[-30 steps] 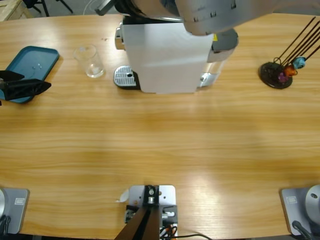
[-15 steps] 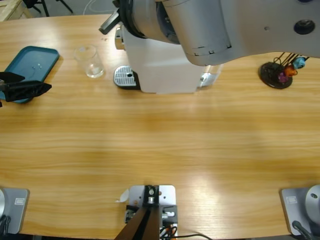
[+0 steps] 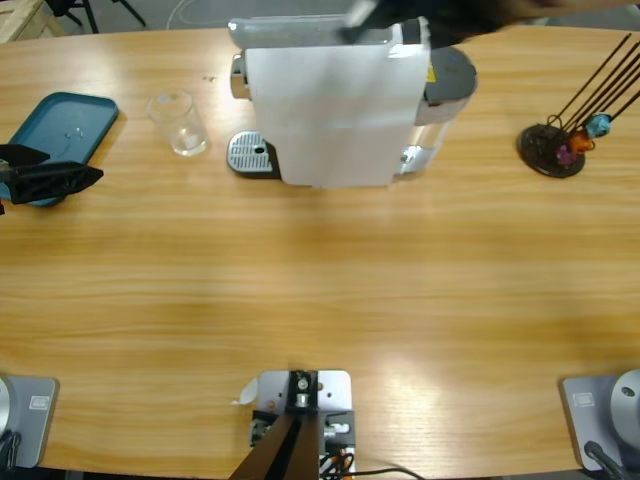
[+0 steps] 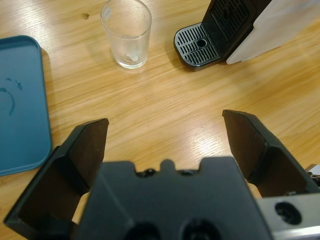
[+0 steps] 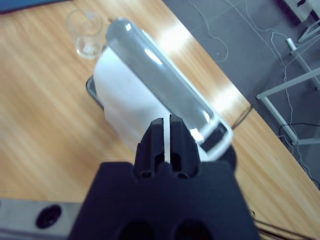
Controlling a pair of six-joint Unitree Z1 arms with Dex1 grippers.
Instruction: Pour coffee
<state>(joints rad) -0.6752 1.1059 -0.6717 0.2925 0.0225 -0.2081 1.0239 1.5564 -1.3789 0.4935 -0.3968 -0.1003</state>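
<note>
A white coffee machine (image 3: pixel 330 110) stands at the table's far middle, its black drip tray (image 3: pixel 250 155) sticking out on its left side. A clear glass (image 3: pixel 180 122) stands on the table left of that tray, not under the spout. My left gripper (image 4: pixel 167 145) hovers open and empty over the wood, well short of the glass (image 4: pixel 126 32) and the drip tray (image 4: pixel 200 45). My right gripper (image 5: pixel 165 130) is shut with nothing in it, held above the machine (image 5: pixel 135 100) near its silver top lever (image 5: pixel 160 75). In the high view it is a dark shape (image 3: pixel 440 15) at the top edge.
A teal tray (image 3: pixel 62 125) lies at the far left, just beyond the left gripper (image 3: pixel 60 178). A black stand with coloured capsules (image 3: pixel 555 148) is at the far right. Bare wood fills the near half of the table.
The right arm's large silver elbow has swung out of the high view, uncovering the machine's top. The left gripper, glass and machine have not moved.
</note>
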